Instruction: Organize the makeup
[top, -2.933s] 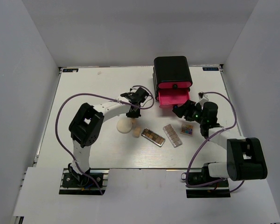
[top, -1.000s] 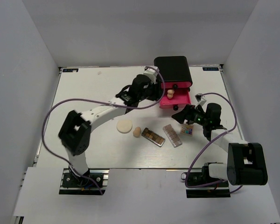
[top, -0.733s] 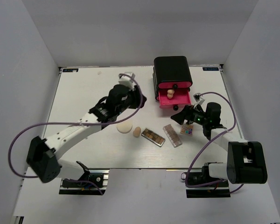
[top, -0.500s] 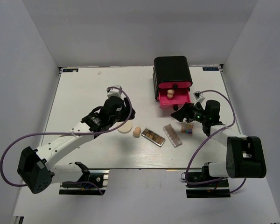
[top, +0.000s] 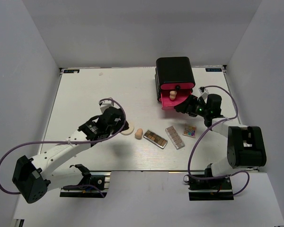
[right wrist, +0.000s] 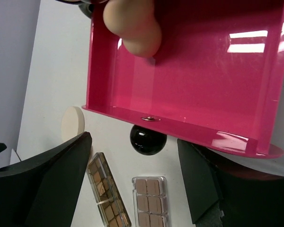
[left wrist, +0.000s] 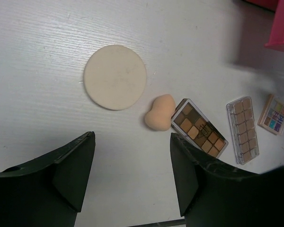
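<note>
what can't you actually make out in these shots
- Top view: the left gripper covers part of the round cream puff.
- Right wrist view: the top edge cuts off the egg sponge in the pink drawer.
- Left wrist view: that drawer is only a blurred corner at the right edge.
- Top view: the small multicolour palette is too small to tell its shades.
- Any view: the closed upper drawer hides its contents.

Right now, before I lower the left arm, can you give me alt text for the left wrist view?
The open left claw hovers empty over the white table, round cream puff just ahead. Right of it lie a beige egg sponge, brown palette, clear palette and multicolour palette; a pink drawer corner shows top right.
</note>
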You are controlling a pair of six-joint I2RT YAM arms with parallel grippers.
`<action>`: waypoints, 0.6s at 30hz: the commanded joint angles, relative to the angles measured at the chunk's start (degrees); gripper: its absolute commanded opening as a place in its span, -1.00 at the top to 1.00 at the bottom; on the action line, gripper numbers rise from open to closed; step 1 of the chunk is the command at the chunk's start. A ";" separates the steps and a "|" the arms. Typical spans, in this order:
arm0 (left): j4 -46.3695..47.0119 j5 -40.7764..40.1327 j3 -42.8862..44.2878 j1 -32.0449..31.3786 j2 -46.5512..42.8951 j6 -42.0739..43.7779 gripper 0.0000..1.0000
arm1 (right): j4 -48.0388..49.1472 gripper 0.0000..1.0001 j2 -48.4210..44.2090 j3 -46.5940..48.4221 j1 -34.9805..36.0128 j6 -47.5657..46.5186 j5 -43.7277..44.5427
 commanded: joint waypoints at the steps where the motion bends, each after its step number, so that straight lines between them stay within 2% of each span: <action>1: -0.89 -1.77 -1.44 0.29 -3.39 -2.71 -0.49 | -1.58 -0.56 0.92 2.49 -0.11 1.18 1.78; 13: -0.45 -1.42 -2.07 0.29 -2.86 -3.15 -0.50 | -1.06 -0.36 1.62 0.99 -0.10 -1.81 1.17; 18: -0.27 -1.24 -1.80 0.29 -1.81 -3.06 -0.50 | 0.43 -0.09 2.77 1.08 -0.02 -2.42 0.03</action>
